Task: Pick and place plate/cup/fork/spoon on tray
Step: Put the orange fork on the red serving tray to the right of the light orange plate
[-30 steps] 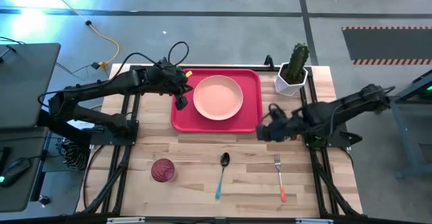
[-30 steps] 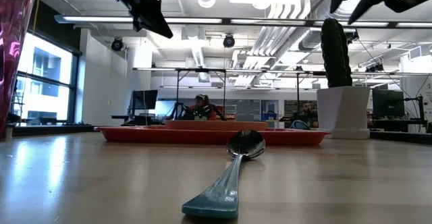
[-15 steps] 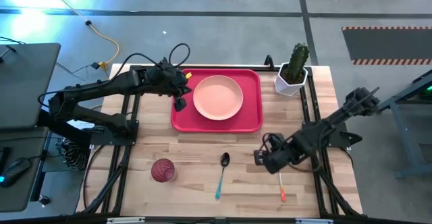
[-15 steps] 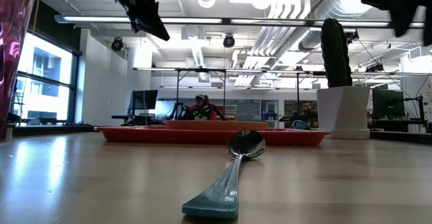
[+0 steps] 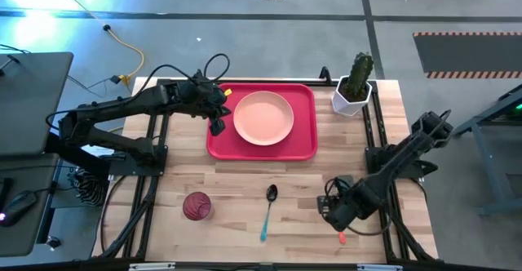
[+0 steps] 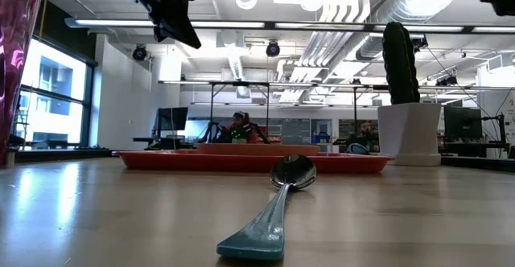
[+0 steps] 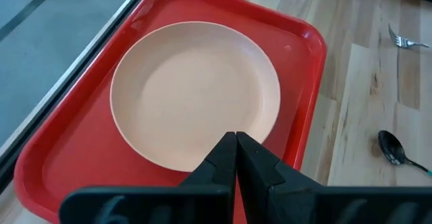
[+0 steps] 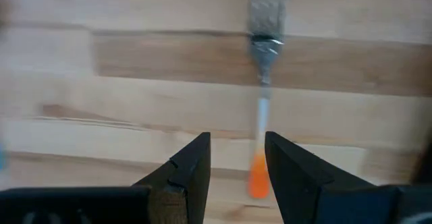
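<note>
The peach-pink plate [image 5: 263, 117] lies flat in the red tray [image 5: 303, 146] at the table's far middle. My left gripper [image 5: 218, 125] hovers shut and empty over the tray's left part, beside the plate [image 7: 194, 92]. The magenta cup [image 5: 196, 206] stands near the front left. The teal-handled spoon [image 5: 269, 209] lies flat at the front middle. My right gripper [image 5: 333, 211] is open above the fork [image 8: 262, 102]. The fork lies flat on the wood, its orange handle [image 8: 258, 173] showing between my fingertips [image 8: 237, 151]. In the high view only the handle's end [image 5: 341, 238] shows.
A white pot with a green cactus [image 5: 353, 87] stands at the table's far right corner, right of the tray. Bare wood lies between the tray's near rim and the spoon and cup. People sit at desks in the room behind [image 6: 239, 126].
My right gripper has gone from beside the tray's right rim toward the table's near edge and now hangs over the fork, covering most of it in the high view. The plate, cup, spoon and fork lie where they were.
</note>
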You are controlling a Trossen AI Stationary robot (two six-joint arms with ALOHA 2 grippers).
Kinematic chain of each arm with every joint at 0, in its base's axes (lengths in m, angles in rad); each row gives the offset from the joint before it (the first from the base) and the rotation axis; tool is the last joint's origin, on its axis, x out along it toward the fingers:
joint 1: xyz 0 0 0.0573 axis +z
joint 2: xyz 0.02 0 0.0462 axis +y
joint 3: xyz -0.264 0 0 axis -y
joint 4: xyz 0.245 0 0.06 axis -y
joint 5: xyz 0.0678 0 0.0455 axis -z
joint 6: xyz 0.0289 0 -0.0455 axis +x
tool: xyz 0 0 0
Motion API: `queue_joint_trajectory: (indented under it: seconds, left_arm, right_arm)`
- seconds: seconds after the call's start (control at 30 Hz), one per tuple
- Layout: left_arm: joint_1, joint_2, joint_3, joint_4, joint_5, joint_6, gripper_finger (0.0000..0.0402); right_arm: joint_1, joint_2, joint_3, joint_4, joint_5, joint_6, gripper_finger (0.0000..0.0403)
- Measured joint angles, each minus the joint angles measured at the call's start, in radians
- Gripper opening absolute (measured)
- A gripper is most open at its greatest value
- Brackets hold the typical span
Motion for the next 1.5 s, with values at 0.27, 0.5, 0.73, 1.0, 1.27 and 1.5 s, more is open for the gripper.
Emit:
queue_joint_trajectory:
  seconds: [0.27, 0.5, 0.73, 1.0, 1.27, 1.5]
  left_arm:
    - [0.0, 0.0, 0.0, 0.001, 0.0, -0.034, 0.0]
    - [-0.001, 0.0, 0.0, 0.001, 0.0, -0.053, 0.0]
    - [-0.001, 0.0, 0.0, 0.001, 0.0, -0.084, 0.0]
    - [-0.001, 0.0, 0.0, 0.001, 0.0, -0.084, 0.0]
    - [-0.001, 0.0, 0.0, 0.001, 0.0, -0.083, 0.0]
    - [0.0, 0.0, 0.0, 0.001, 0.0, -0.068, 0.0]
  right_arm:
    - [0.041, 0.083, 0.0, -0.016, -0.013, -0.009, 0.013]
    - [0.046, 0.167, 0.0, -0.016, -0.006, -0.053, 0.013]
    - [0.046, 0.223, 0.0, -0.011, -0.005, -0.056, 0.013]
    - [0.046, 0.271, 0.0, -0.011, -0.002, -0.056, 0.013]
    - [0.046, 0.32, 0.0, 0.028, 0.0, -0.056, 0.013]
    - [0.046, 0.344, 0.003, 0.049, -0.004, -0.056, 0.0129]
